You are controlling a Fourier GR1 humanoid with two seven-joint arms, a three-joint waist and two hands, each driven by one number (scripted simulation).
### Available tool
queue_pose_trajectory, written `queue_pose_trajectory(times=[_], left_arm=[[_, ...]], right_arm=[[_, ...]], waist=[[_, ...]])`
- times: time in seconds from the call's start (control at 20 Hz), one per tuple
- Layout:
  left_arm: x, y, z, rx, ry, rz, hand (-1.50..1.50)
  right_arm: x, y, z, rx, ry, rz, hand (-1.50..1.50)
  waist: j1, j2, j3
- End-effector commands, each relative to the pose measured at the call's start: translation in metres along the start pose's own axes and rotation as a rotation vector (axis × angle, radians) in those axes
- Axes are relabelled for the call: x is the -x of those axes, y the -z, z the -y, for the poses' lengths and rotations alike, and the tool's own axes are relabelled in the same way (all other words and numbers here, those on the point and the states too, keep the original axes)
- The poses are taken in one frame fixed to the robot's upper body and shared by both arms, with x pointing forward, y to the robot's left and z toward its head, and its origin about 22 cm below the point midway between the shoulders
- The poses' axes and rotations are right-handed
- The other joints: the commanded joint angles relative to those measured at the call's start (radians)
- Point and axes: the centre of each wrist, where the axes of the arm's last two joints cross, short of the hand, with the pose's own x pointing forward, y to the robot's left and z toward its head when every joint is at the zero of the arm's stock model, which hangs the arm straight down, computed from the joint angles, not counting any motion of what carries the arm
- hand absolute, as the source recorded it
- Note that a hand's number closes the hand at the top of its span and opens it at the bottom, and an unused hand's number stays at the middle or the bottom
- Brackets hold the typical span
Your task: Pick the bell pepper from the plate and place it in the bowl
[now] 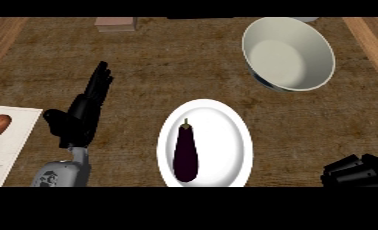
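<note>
A white plate (232, 139) lies at the lower middle of the counter. On it rests a dark purple eggplant (185, 153), lengthwise with its stem away from me; no bell pepper shows. A pale bowl (289, 54) stands at the upper right with nothing in it. My left hand (83, 108) is left of the plate, fingers straight and pointing away, holding nothing. My right hand (351, 172) shows only partly at the lower right corner, right of the plate, with its fingers curled and nothing seen in them.
A white board or sheet (18, 136) with an orange-brown item (4, 123) sits at the left edge. A small pinkish block (116, 24) lies at the back left. Wooden strips border the brown counter on both sides.
</note>
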Motion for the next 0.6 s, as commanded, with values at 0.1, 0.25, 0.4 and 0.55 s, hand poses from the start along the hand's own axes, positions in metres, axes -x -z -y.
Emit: queue_pose_trajectory(times=[0.1, 0.25, 0.4, 0.55], left_arm=[[-0.009, -0.01, 0.013, 0.017, -0.004, 0.018, 0.0], [-0.005, 0.001, -0.002, 0.025, -0.013, 0.013, 0.0], [-0.006, 0.001, 0.03, 0.043, -0.013, 0.0, 0.0], [0.002, 0.001, 0.02, 0.033, -0.02, 0.013, 0.0]], right_arm=[[-0.064, -0.004, 0.044, 0.078, -0.124, 0.019, 1.5], [-0.081, 0.006, 0.066, 0.126, -0.16, -0.044, 1.5], [-0.105, 0.007, 0.081, 0.135, -0.171, -0.061, 1.5], [-0.11, 0.024, 0.087, 0.217, -0.163, -0.101, 1.5]], waist=[[0.021, 0.002, -0.001], [0.031, 0.005, -0.001], [0.024, 0.004, -0.001], [0.037, 0.006, -0.001]])
